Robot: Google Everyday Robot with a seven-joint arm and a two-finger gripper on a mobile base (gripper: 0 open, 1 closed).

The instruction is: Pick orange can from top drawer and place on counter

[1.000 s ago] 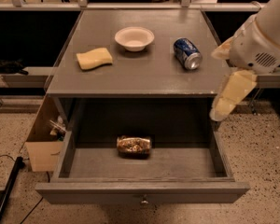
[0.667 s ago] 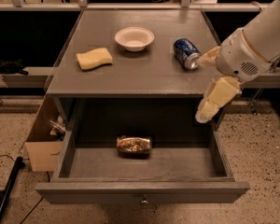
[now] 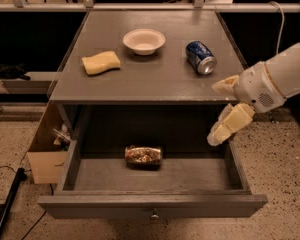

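The orange can point(image 3: 143, 155) lies on its side on the floor of the open top drawer point(image 3: 150, 204), near the back middle. My gripper point(image 3: 216, 115) hangs at the drawer's right side, just below the counter's point(image 3: 150, 81) front edge. It is to the right of the orange can, above it and well apart from it. Its cream fingers point(image 3: 231, 124) are spread and hold nothing.
On the counter stand a white bowl point(image 3: 144, 40), a yellow sponge point(image 3: 100, 62) and a blue can point(image 3: 200, 57) on its side. A cardboard box point(image 3: 42, 154) sits on the floor left of the drawer. The drawer knob point(image 3: 154, 215) faces the front.
My gripper has moved left and down from beside the counter's right edge to over the drawer's right side. The orange can has not moved.
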